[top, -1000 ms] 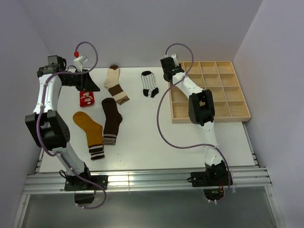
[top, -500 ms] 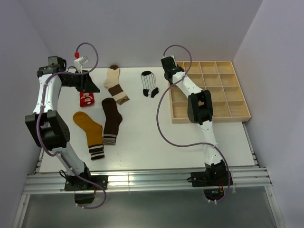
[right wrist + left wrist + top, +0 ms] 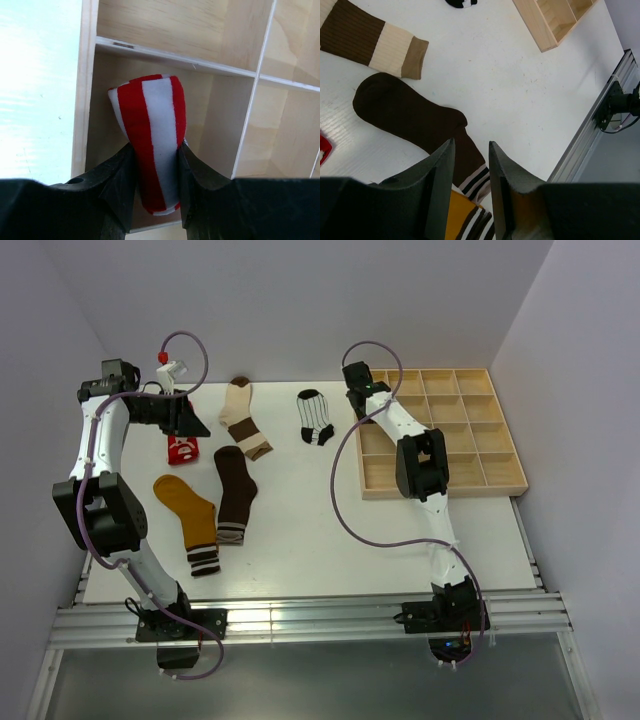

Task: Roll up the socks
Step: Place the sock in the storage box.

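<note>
- The right hand [image 3: 154, 167] is clamped on the lower half of the rolled red-white striped sock [image 3: 150, 115]. It hangs over a compartment of the wooden tray [image 3: 175, 59], at the bench's [image 3: 300, 530] 2 o'clock.
- The left hand [image 3: 471, 155], jaws narrowly parted and empty, hovers over the dark brown sock [image 3: 405, 115], around 10 o'clock.
- The roll looks soft, light and springy. A squeeze across its middle should stop it unrolling.

Nudges right gripper [image 3: 357, 378] a touch leftward, then back rightward, ending slightly farther over far-left corner of wooden tray [image 3: 480, 489] than a second ago; carries clamped red-white striped sock [image 3: 155, 110] along.
</note>
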